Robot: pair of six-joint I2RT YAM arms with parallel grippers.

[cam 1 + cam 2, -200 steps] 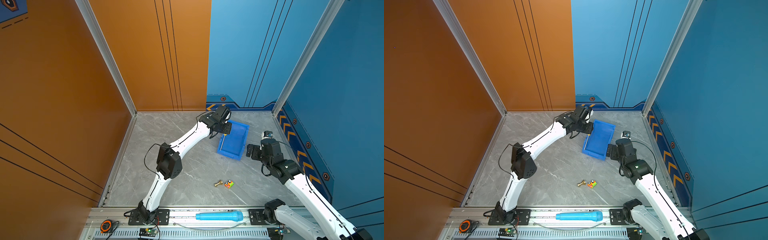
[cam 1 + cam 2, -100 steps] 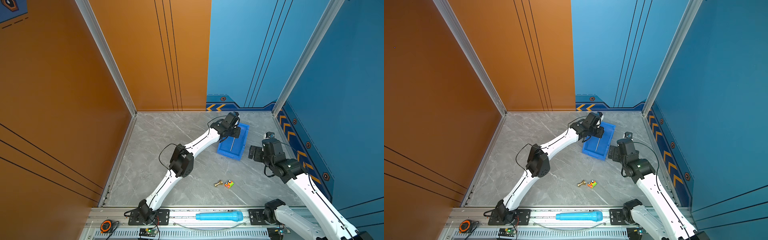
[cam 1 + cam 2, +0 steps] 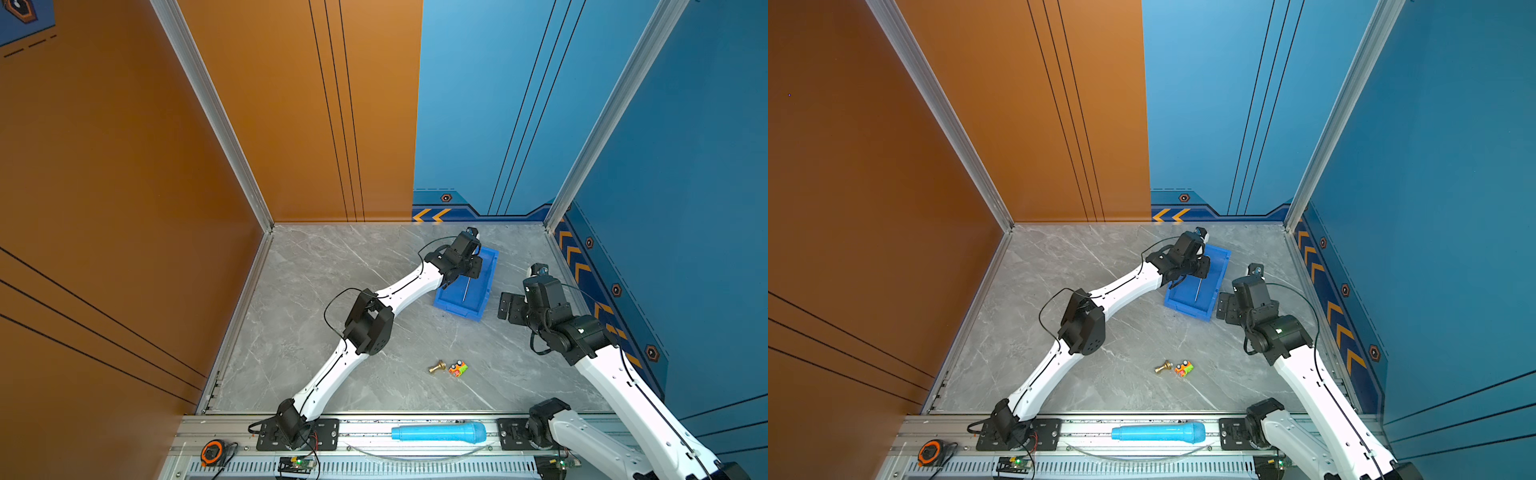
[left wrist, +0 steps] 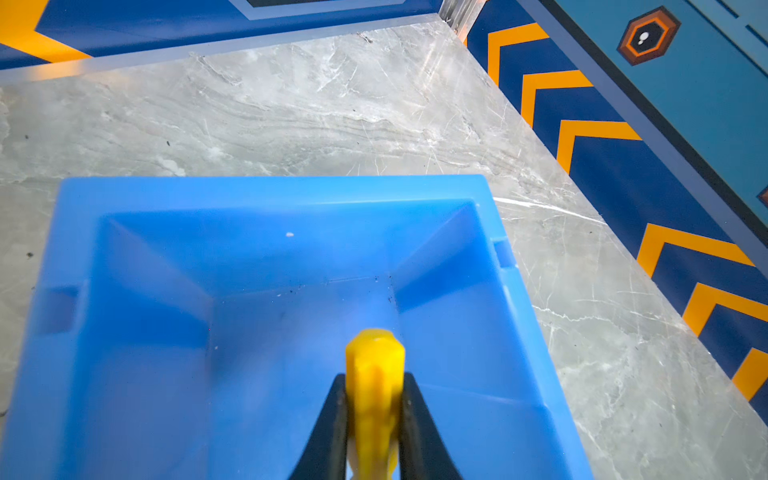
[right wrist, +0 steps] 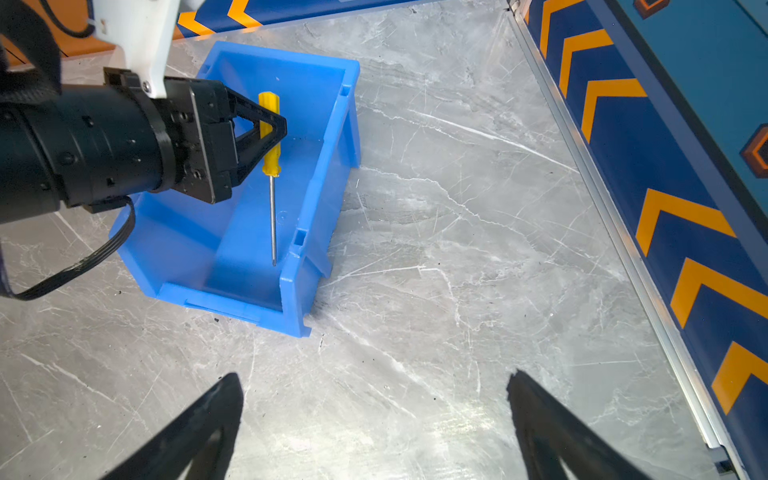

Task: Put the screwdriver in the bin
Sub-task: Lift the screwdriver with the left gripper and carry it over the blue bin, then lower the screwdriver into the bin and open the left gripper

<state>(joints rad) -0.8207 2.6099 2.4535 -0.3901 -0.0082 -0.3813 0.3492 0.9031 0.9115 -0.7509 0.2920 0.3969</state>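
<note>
Top views and both wrist views, task at the release stage.

Left to right across the bench [image 3: 332,266]: brass fitting [image 3: 437,367] and small multicoloured block [image 3: 458,368] near the front edge, untouched, well apart from the rest. Next, left gripper [image 3: 468,271], reaching from the front left toward the far right corner, clenched on the yellow handle of the screwdriver [image 5: 271,166]; grip confirmed in the left wrist view, black fingers [image 4: 332,415] pressed on either side of the handle. Screwdriver roughly level within the outline of the bin [image 3: 457,308], silver shaft pointing toward the bin's near, lower wall; contact with the bin floor not discernible. Bin standing toward the far right corner, long axis running front to back. Farthest right, right gripper [image 3: 508,305] near the bin's near right corner, released, jaws spread wide, holding nothing.

Step in hand, by judgement: carrying done, lowering and release pending. Next move, probably: a slight descent, opening of the left jaws with the shaft kept clear of the bin's walls, then a straight lift out.

Compared with one second earlier: left gripper moved from above the bin's left wall to above its interior, left arm stretched further out and lower; bin, fitting and block unmoved; right gripper almost unchanged.
</note>
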